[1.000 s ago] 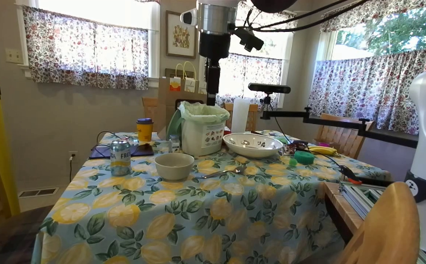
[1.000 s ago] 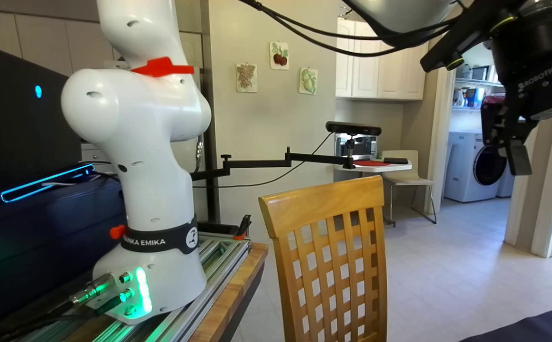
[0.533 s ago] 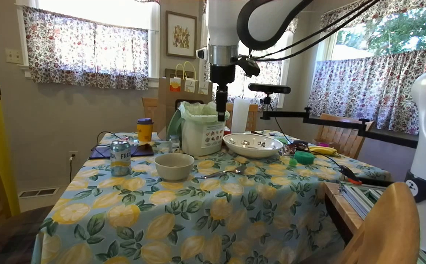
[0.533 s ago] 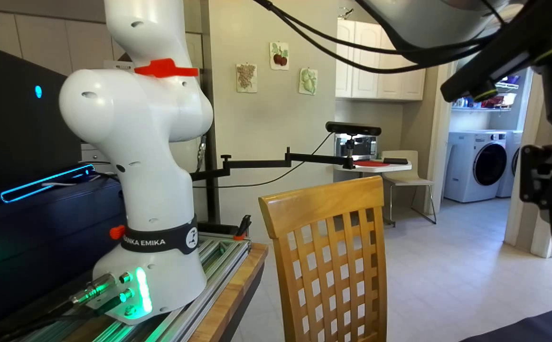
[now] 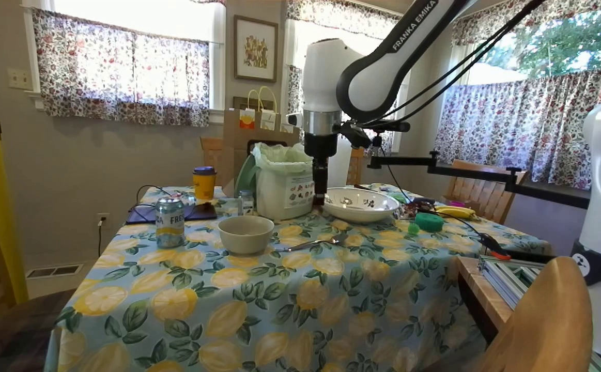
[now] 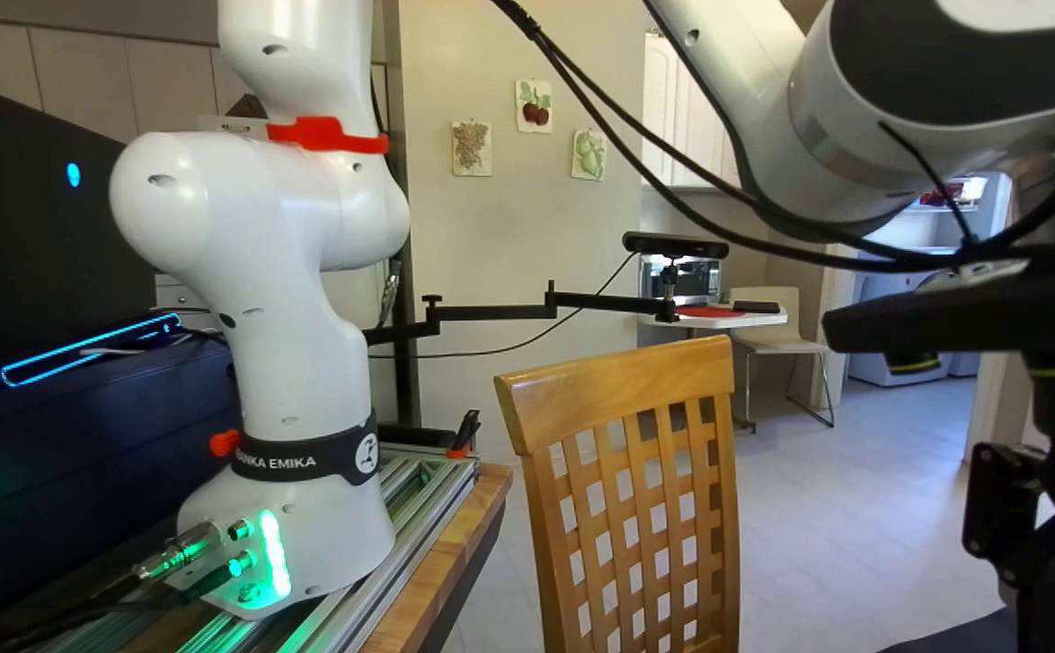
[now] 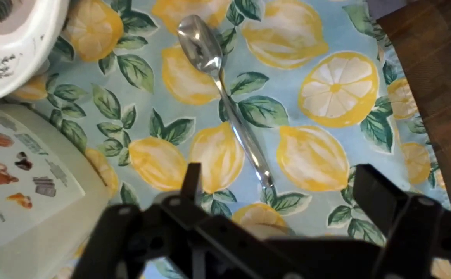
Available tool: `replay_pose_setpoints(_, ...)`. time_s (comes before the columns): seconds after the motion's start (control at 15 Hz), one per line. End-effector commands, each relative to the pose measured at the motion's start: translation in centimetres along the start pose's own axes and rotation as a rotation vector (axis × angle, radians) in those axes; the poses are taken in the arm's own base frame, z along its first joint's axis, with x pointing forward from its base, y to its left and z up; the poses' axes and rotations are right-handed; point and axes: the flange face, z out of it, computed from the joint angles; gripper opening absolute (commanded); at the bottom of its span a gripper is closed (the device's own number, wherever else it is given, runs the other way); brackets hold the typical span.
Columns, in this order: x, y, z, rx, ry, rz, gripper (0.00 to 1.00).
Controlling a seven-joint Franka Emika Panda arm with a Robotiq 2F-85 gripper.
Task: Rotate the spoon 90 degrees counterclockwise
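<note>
Two fingers (image 7: 376, 197) of Robotiq gripper (image 7: 281, 184) spread wide apart, pointing down above lemon-print tablecloth (image 5: 279, 330). Metal spoon (image 7: 244, 133) flat on cloth, apart from fingers; in wrist view, handle tip in line with gap between them, scoop end farther up, to left. In exterior view, handle points toward small grey bowl (image 5: 246, 242), just beside it; bag-lined bin (image 5: 283, 194) and sprig-patterned white bowl (image 5: 359, 217) behind spoon. Fresca can (image 5: 170, 223) on grey bowl's other side.
</note>
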Motion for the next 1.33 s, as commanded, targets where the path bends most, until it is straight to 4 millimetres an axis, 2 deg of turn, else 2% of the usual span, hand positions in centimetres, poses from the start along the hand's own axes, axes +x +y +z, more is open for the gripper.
replay_pose_setpoints(0.0,-0.5,-0.3,2.7,0.054,0.005,-0.069,1.00)
replay_pose_setpoints(0.13,-0.4,-0.3,3.5,0.057,-0.004,-0.073,1.00)
replay_pose_setpoints(0.2,-0.3,-0.6,2.7,0.043,-0.013,-0.052,1.00)
replay_pose_setpoints(0.73,-0.2,-0.8,2.9,0.043,-0.016,-0.054,1.00)
replay_pose_setpoints(0.93,0.3,-1.0,4.2,0.036,-0.022,-0.069,1.00)
replay_pose_setpoints(1.27,0.7,-0.1,7.4,0.030,-0.049,-0.058,1.00)
